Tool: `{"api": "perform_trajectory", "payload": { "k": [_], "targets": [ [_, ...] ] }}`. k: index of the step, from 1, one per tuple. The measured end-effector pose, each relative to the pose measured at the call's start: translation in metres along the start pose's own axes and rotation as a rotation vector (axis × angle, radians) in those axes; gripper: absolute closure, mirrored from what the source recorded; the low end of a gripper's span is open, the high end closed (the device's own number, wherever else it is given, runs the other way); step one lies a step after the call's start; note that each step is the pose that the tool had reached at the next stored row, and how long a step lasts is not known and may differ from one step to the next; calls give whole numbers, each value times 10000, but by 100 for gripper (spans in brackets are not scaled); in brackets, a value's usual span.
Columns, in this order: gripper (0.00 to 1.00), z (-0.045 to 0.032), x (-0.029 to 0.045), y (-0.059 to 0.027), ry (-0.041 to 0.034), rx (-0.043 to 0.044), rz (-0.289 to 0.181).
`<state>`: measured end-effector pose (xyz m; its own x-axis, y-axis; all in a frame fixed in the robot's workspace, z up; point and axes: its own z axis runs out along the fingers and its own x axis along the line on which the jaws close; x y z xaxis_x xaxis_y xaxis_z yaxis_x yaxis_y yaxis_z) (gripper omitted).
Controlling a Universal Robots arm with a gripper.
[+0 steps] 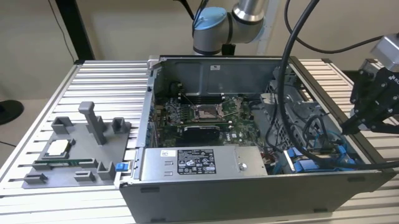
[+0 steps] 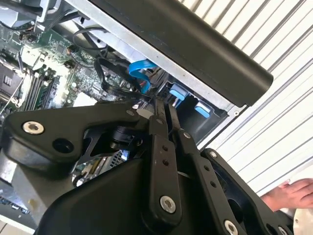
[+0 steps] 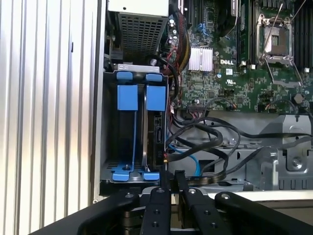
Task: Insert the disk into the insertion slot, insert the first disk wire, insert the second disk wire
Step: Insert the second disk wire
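The disk (image 3: 157,134) stands on edge in the insertion slot (image 3: 110,122), a grey sheet-metal bay with blue plastic fittings (image 3: 127,97) in the case corner. In the exterior view the slot (image 1: 311,163) is at the case's near right. My gripper (image 3: 171,179) hovers just outside the slot's end, over the case wall, with its fingers close together. A black disk wire (image 3: 210,177) runs from the drive area right up to the fingertips and seems pinched there. A light blue wire (image 3: 194,164) curls loose beside the disk. The gripper (image 1: 348,129) (image 2: 164,105) is above the case's right wall.
The open computer case holds a motherboard (image 1: 206,116) and a silver labelled power-supply box (image 1: 199,161). Black cables (image 3: 205,139) cross the drive area. A grey fixture tray (image 1: 74,149) lies on the ribbed table (image 1: 106,84). A person's hand (image 2: 289,193) rests nearby.
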<state>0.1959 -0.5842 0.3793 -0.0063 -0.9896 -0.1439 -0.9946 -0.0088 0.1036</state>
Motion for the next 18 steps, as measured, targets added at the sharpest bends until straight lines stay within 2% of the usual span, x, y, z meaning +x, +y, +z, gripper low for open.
{"api": "perform_trajectory", "payload": {
  "k": [7,11,14,18],
  "targets": [
    [100,-128,-20,72,1,6,-1],
    [100,-155,-25,139,-1,50,-8],
    [100,-149,-24,228,1,158,-23],
    [100,-132,-24,390,3,394,-57]
  ]
}}
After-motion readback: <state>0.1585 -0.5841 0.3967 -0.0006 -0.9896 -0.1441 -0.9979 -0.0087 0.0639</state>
